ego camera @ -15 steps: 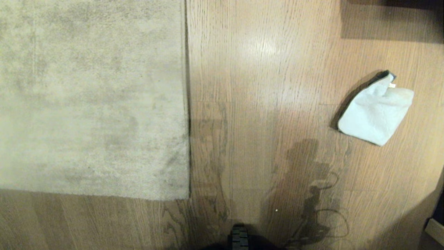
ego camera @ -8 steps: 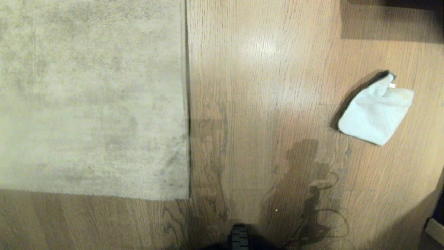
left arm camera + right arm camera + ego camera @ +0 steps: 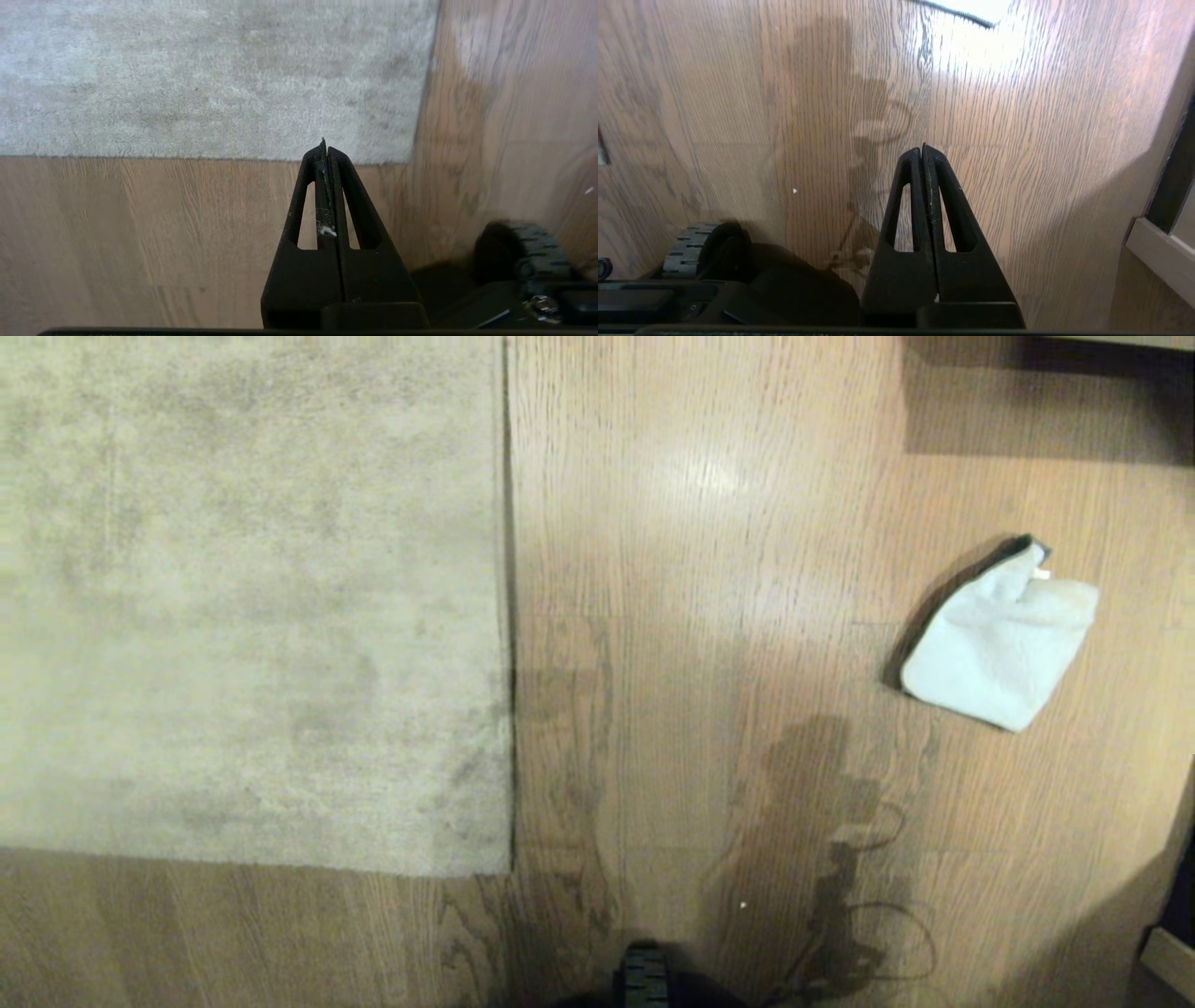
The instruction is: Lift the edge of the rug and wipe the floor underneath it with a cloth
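My left gripper [image 3: 325, 148] hangs above the floor [image 3: 709, 616] with its jaws pressed flat together, nothing between them, its tip just over the near edge of the rug [image 3: 210, 79]. My right gripper [image 3: 923, 150] is likewise pinched closed and empty, over bare planks. Neither arm shows in the head view.

Against a second ago, the whole head picture has slid a little: the cloth [image 3: 997, 646] sits slightly lower and further left in frame, and more of the dark strip at the top right shows. That is the camera tipping; the things on the floor lie as they did.

The rug runs out of frame to the left and top, so I only see its right edge and its near corner [image 3: 509, 870], both lying flat. The cloth lies pale side up, well to the right of the rug, with a sliver of dark side at its far tip; in the right wrist view it is cut off and washed out by glare. A base wheel [image 3: 644, 975] is barely in frame at the bottom.

Between rug edge and cloth there is a broad stretch of open floor. At the far right a pale ledge [image 3: 1157, 254] borders the floor.
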Controlling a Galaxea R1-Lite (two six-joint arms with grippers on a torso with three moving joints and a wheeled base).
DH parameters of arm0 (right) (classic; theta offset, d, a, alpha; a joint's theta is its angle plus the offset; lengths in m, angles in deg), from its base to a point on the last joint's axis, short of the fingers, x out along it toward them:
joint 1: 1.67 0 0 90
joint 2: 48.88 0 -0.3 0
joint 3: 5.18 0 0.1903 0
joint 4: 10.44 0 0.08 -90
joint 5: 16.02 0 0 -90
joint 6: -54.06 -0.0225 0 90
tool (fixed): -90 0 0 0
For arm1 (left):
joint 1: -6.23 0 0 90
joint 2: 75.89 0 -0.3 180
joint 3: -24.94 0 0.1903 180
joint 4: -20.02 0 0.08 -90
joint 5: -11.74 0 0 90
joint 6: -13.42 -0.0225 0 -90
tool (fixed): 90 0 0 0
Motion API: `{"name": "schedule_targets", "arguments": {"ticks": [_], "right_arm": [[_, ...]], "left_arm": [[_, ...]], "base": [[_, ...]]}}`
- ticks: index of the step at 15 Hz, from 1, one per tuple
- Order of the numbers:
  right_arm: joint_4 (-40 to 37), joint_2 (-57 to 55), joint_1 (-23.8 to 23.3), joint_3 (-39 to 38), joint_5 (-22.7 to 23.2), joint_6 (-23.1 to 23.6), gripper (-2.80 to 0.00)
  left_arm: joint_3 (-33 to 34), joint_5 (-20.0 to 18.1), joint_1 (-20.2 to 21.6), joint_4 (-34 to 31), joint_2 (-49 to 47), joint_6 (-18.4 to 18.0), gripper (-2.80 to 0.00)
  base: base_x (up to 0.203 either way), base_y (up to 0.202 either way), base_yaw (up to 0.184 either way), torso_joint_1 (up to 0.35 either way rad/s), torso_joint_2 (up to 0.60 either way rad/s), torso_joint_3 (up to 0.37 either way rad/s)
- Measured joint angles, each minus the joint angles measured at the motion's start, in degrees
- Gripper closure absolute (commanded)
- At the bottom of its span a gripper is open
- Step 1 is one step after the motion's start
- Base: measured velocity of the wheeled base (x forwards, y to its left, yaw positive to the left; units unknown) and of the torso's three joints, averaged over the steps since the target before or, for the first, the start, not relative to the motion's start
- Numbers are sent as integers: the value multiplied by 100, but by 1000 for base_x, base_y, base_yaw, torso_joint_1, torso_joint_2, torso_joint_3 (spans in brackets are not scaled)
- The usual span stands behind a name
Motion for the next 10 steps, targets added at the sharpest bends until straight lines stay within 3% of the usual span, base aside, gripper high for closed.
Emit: {"name": "schedule_targets", "arguments": {"ticks": [10], "right_arm": [[0, 0, 0, 0, 0, -3, 0]], "left_arm": [[0, 14, 0, 2, 0, 65, 0]], "base": [[0, 0, 0, 2, 3, 199]]}}
